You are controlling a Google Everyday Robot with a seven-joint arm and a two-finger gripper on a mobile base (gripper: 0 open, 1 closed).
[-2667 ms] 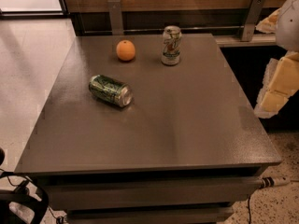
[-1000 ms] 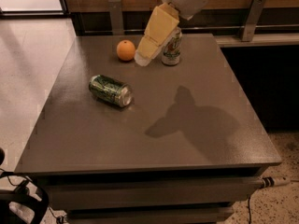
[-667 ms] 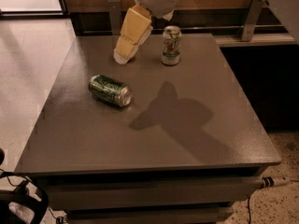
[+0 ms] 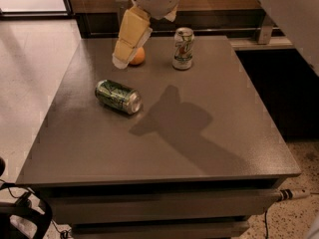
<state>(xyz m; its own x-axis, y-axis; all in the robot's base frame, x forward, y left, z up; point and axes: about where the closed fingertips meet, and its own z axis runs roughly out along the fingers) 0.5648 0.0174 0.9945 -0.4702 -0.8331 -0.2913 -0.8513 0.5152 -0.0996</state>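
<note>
One pale yellow gripper (image 4: 122, 57) has slid left from the standing silver-green tin can (image 4: 183, 48) and now hangs over the small round orange (image 4: 139, 58) at the back of the grey table (image 4: 224, 133); open or closed, I cannot tell

You have a dark grey, flat-topped surface (image 4: 214, 148) carrying three things: a green aluminium drink can (image 4: 118, 96) lying on its side left of centre, a small round orange fruit (image 4: 139, 58) near the far edge, and a white-and-green drink can (image 4: 183, 48) standing upright to its right, apart from it. The end effector (image 4: 122, 58) hangs over the far-left part, overlapping the fruit in your view, and a dark shadow (image 4: 174, 121) falls across the middle.
</note>
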